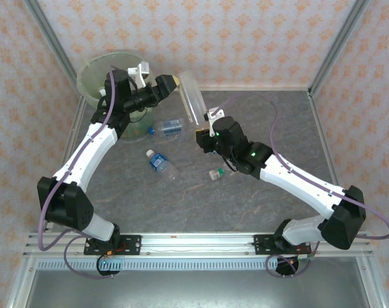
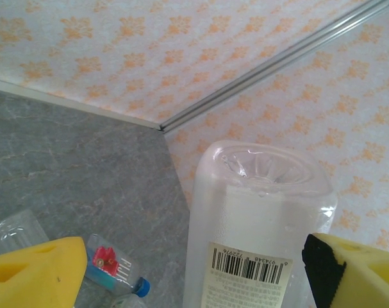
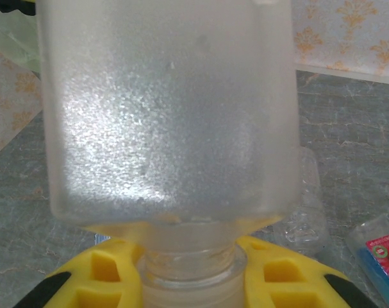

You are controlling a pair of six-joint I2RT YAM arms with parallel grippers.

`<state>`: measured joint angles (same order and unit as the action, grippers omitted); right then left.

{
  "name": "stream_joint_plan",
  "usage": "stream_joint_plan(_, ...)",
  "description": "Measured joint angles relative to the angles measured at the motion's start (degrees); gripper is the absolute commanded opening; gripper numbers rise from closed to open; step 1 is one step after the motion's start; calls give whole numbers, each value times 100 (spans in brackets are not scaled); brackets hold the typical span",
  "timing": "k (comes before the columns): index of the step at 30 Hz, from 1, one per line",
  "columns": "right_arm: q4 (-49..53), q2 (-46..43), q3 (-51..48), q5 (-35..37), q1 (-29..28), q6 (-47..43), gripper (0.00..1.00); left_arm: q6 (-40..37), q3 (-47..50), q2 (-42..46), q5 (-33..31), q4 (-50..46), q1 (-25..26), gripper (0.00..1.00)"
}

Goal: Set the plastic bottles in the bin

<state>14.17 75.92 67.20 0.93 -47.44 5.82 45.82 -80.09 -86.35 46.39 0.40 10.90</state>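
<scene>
Right pincer (image 3: 191, 269) clamped tight on the neck of a big clear bottle (image 1: 193, 96), holding it up off the desk (image 1: 277, 122), beside the bin (image 1: 91, 64) in the far left corner! Left pincer (image 2: 194, 263) spread apart, yellow fingers (image 2: 34, 273) flanking that bottle's body. Small bottles (image 1: 161, 162) lie on the desk below.

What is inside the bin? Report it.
Inside the bin, pale lining shows near the far rim, no bottle visible. The left arm covers the near part, hiding whatever lies below.
</scene>
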Motion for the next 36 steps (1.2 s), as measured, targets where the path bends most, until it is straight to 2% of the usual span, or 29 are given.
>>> stream_joint_plan(12,-52,223,181,-203,-48,-50,18,678,87,-103,634,1126,111,89)
stream_joint_plan(20,-70,223,181,-289,-42,-133,18,459,37,-201,780,916,107,86)
stream_joint_plan(28,-61,195,181,-442,-42,-297,18,-492,-542,-479,1093,-153,-87,71)
stream_joint_plan(32,2,170,179,-474,-42,-339,19,-667,-560,-479,1211,-299,-153,57)
stream_joint_plan(34,39,170,168,-483,-42,-337,28,-680,-560,-476,1237,-313,-151,49)
stream_joint_plan(36,37,170,166,-501,-44,-330,58,-673,-560,-476,1268,-323,-149,49)
